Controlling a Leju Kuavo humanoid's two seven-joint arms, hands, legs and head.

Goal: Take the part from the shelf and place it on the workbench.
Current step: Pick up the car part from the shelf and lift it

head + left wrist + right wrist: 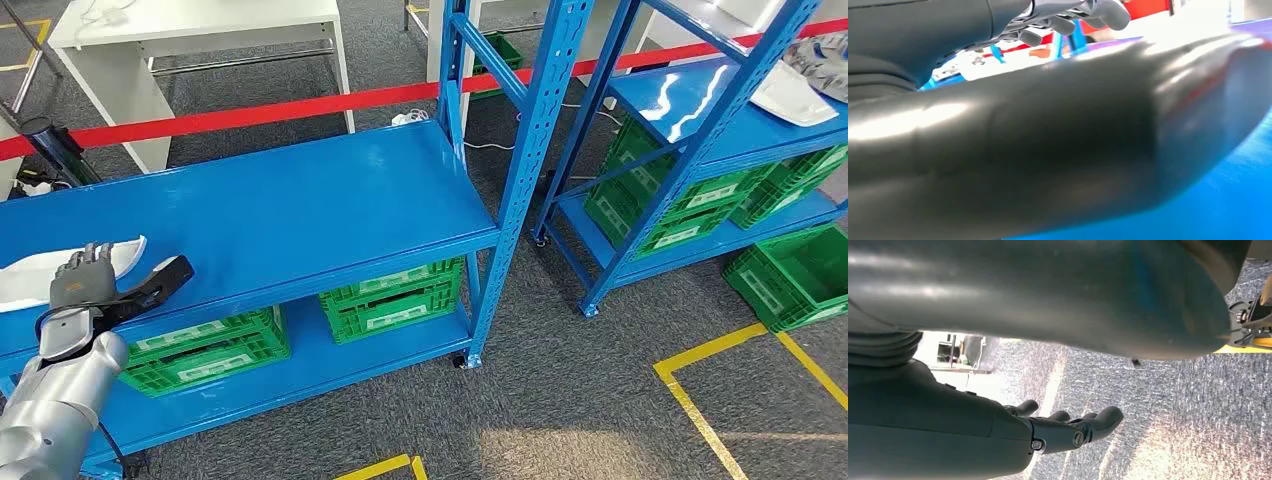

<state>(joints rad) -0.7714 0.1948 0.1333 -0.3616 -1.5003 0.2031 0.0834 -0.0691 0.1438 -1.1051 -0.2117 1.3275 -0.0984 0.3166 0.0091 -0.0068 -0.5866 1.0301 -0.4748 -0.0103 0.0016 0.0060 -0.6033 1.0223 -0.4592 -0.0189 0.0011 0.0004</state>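
- Part (pixel 22 278) on blue shelf (pixel 300 210), just under left hand (pixel 85 280), long side stretched sideways
- That hand spread wide, nothing gripped
- Right hand (pixel 1068 427) hung far off, loose, empty

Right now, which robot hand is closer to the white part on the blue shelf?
Left. The left hand is over the white part on the blue shelf; the right hand hangs above the carpet.

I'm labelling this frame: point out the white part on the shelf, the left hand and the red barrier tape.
white part (pixel 25 275), head view, its flat top face.
left hand (pixel 85 280), head view, the back of the hand.
red barrier tape (pixel 300 107), head view, mid-span.
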